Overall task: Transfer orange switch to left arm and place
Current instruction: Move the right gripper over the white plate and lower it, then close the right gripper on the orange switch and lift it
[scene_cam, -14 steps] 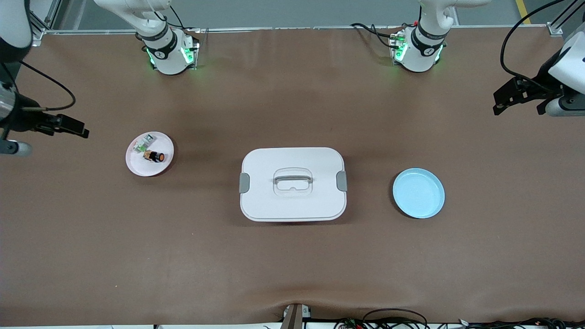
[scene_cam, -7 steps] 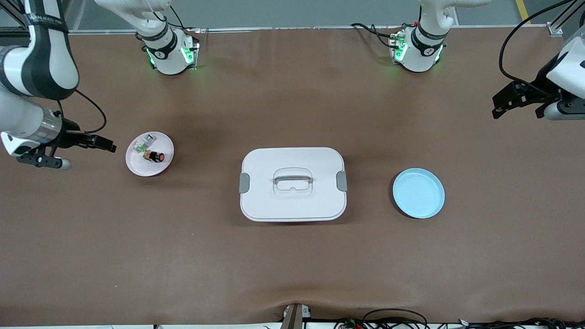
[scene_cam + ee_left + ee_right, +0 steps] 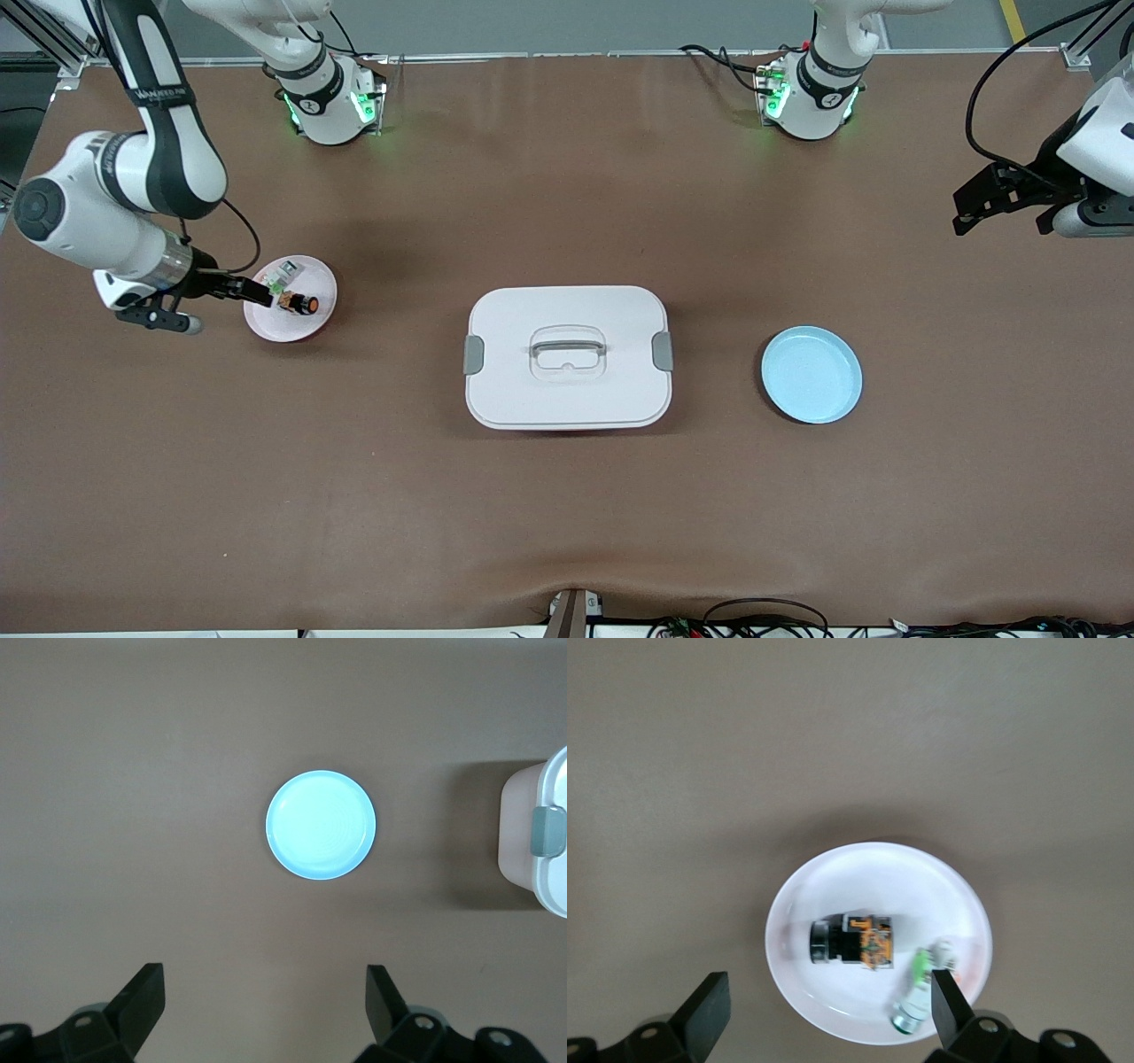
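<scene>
As the right gripper [image 3: 261,297] has swung in over the pink plate [image 3: 266,323], fingers wide, pickup looks imminent; orange switch [image 3: 303,304] lies there. Left gripper [image 3: 974,206] waits, wide, near desk's end.

My brown table [image 3: 567,514] carries three things in a row: a pink plate [image 3: 312,324] toward my right arm's end, the white lidded box [image 3: 567,390] in the middle, and a blue plate [image 3: 811,374] toward my left arm's end, seemingly bare.
</scene>
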Motion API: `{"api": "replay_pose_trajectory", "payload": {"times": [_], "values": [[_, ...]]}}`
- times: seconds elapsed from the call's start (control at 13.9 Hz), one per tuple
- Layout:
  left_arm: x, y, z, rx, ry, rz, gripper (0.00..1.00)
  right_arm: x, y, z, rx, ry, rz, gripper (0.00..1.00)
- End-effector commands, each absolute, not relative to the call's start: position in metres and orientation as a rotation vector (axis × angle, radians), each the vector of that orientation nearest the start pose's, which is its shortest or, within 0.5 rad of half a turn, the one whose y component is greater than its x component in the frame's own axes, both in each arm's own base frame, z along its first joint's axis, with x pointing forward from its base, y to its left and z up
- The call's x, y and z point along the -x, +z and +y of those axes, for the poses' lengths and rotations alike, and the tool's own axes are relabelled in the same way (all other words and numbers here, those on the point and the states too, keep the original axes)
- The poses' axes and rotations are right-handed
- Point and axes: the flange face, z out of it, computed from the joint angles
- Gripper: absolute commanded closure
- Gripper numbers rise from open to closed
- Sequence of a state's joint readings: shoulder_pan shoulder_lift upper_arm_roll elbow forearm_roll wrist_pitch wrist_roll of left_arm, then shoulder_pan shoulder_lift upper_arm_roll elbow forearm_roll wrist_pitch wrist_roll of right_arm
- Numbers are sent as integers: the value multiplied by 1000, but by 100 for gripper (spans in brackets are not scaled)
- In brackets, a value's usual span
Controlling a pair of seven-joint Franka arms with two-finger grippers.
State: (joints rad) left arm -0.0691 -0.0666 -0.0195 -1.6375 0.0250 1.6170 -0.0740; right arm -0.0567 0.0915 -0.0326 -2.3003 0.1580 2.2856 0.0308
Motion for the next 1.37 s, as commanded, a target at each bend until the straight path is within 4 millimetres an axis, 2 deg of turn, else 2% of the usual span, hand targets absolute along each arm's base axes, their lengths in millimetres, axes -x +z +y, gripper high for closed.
{"api": "replay_pose_trajectory", "payload": {"times": [0.0,0.65,1.29], "values": [[-532,634,-44,3114,-101,52,0,-503,276,-38,2983,139,404,0],[-536,627,-45,3113,-82,59,0,-469,201,-29,3034,53,407,0],[-536,623,-48,3112,-73,64,0,-459,185,-30,3036,90,422,0]]}}
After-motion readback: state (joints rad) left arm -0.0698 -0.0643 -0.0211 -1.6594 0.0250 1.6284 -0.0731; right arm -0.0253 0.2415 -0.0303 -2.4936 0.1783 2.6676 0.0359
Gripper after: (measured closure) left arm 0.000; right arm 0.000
